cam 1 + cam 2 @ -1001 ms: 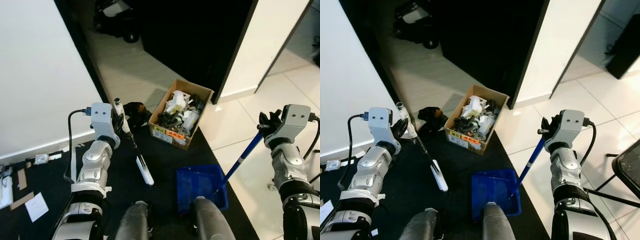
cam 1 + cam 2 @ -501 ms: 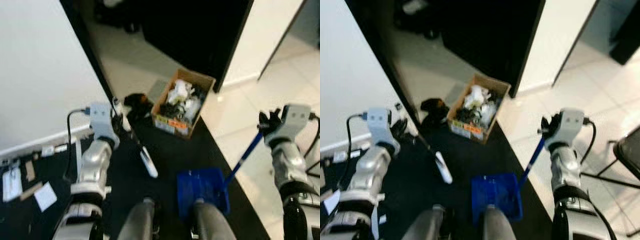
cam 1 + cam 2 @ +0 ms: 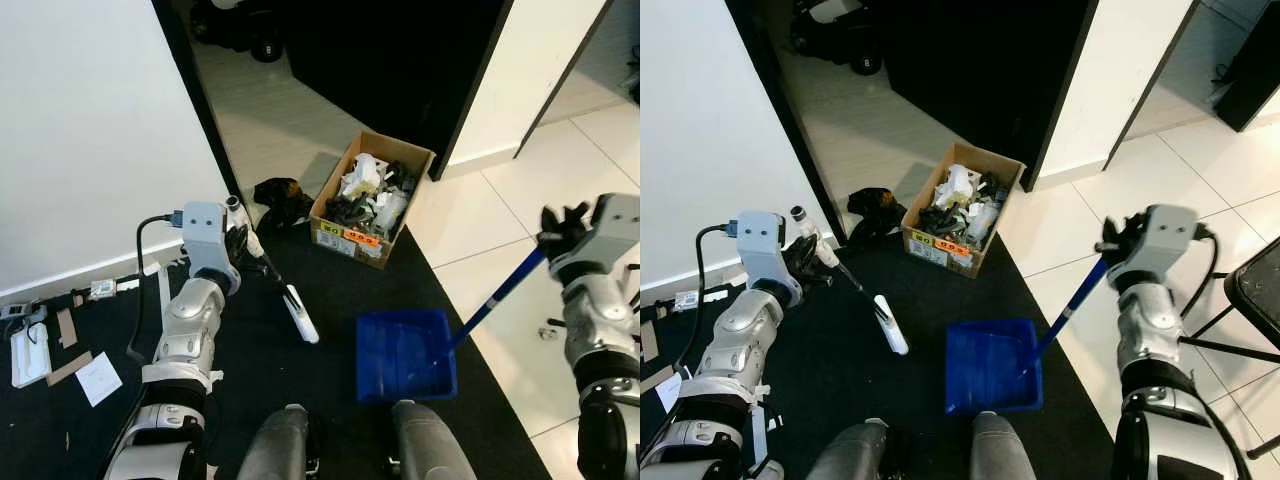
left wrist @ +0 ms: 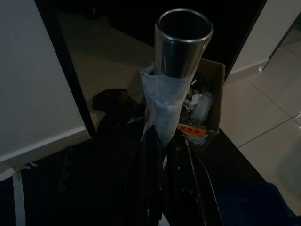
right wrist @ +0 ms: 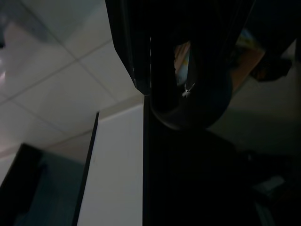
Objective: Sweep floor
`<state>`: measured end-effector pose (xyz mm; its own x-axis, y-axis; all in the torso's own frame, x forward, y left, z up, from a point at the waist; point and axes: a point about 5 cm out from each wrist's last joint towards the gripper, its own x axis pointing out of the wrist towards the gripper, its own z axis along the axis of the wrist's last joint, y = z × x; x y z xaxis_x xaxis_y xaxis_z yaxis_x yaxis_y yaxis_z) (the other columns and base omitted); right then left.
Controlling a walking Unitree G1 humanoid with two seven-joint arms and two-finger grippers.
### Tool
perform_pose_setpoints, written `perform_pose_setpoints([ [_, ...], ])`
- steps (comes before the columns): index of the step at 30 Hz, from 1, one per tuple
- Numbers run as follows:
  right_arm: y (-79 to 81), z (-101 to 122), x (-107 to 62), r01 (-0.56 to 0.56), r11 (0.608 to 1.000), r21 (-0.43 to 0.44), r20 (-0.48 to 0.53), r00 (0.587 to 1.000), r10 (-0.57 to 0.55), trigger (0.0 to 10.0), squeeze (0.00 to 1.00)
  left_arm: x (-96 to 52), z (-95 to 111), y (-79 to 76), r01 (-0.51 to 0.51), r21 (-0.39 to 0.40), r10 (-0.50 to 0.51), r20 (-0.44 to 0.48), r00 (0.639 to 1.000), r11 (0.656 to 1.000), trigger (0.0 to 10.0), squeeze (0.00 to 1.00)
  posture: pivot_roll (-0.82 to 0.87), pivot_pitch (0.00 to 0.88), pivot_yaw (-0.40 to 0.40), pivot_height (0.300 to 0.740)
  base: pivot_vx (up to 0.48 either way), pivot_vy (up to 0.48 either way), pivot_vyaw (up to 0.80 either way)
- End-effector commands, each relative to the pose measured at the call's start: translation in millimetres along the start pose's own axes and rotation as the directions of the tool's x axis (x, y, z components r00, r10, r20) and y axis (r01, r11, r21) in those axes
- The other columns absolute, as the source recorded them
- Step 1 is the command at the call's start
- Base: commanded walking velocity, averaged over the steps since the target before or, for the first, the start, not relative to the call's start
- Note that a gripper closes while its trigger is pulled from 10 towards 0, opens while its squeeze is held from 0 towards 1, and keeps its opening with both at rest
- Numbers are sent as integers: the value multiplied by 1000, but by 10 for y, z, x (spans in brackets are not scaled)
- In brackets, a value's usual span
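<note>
My left gripper (image 3: 240, 246) is shut on a short broom's handle (image 4: 165, 108), whose tape-wrapped metal tube end (image 4: 182, 37) sticks up past the fingers. The broom slants down to the right, and its white head (image 3: 300, 316) is over the black mat. Out to the right, above the white tiles, my right gripper (image 3: 563, 236) is shut on the long blue handle (image 3: 495, 298) of a blue dustpan (image 3: 405, 355). The pan lies flat on the mat in front of my legs. A black crumpled item (image 3: 281, 194) lies by the doorway.
An open cardboard box (image 3: 417, 172) full of rubbish stands at the mat's far edge. A white wall (image 3: 90, 130) and black door frame (image 3: 195, 120) are on the left, with a dark doorway behind. Paper scraps (image 3: 98, 378) lie on the left mat. A black chair (image 3: 1255, 300) stands at the right.
The whole picture shifted slightly. My right gripper has swung slightly outward to the right with the dustpan handle. Both grips are unchanged.
</note>
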<state>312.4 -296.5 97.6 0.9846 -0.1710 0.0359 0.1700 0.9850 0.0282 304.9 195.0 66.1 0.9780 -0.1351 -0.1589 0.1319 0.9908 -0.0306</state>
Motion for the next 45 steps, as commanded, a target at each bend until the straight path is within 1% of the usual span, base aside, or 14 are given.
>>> perform_pose_setpoints([
  [1,-85,207,63,24,1000,0,88,996,-24,10000,0,-2,-54,7,10,8,-9,-39,999,1000,10000,0,-30,61,8,740,0,0,0],
  [5,-175,361,106,51,998,-35,140,989,-46,10000,0,54,-35,-35,13,19,-12,-45,999,1000,10000,0,-33,60,11,740,0,-199,0],
  [9,-171,384,117,45,998,-51,148,988,-37,10000,0,73,-31,-52,13,35,-11,-49,999,999,10000,0,-34,60,13,740,0,-480,0],
  [14,-137,387,141,23,998,-66,139,990,-14,10000,0,88,-12,-42,-9,24,10,-33,999,1000,10000,0,-33,60,14,740,0,0,0],
  [16,-53,328,155,-18,996,-82,103,994,26,10000,0,108,10,-103,68,75,-65,-33,997,995,10000,0,-25,60,8,740,0,0,0],
  [19,5,280,160,-39,996,-84,79,996,45,10000,0,121,32,-161,135,99,-133,-26,991,986,10000,0,-23,61,8,740,0,0,0],
  [22,71,222,159,-63,993,-98,52,996,68,10000,0,135,60,-222,213,163,-211,-27,977,963,10000,0,-21,62,7,740,0,0,0],
  [24,133,167,154,-86,990,-116,26,996,89,10000,0,146,67,-271,290,227,-285,-55,957,930,10000,0,-14,67,9,740,0,0,0],
  [28,192,92,143,-107,983,-147,-12,994,106,10000,0,173,94,-345,395,295,-384,-98,918,870,10000,0,-3,79,12,740,0,0,0],
  [31,206,71,141,-106,984,-144,-20,994,104,10000,0,191,99,-370,416,311,-402,-113,909,854,10000,0,-2,83,15,740,0,0,0],
  [35,243,-2,122,-110,980,-169,-51,993,102,10000,0,200,38,-477,495,338,-459,-187,869,800,10000,0,9,97,25,740,0,0,0],
  [38,256,-21,118,-109,978,-177,-59,993,100,10000,0,202,13,-518,517,338,-474,-206,856,787,10000,0,15,101,25,740,0,0,0],
  [42,284,-46,116,-107,976,-189,-68,993,95,10000,0,196,-87,-704,574,330,-516,-250,819,750,10000,0,25,112,25,740,0,0,0],
  [45,293,-43,121,-106,976,-191,-67,993,95,10000,0,192,-122,-733,580,334,-517,-263,815,743,10000,0,23,120,27,740,0,0,0],
])
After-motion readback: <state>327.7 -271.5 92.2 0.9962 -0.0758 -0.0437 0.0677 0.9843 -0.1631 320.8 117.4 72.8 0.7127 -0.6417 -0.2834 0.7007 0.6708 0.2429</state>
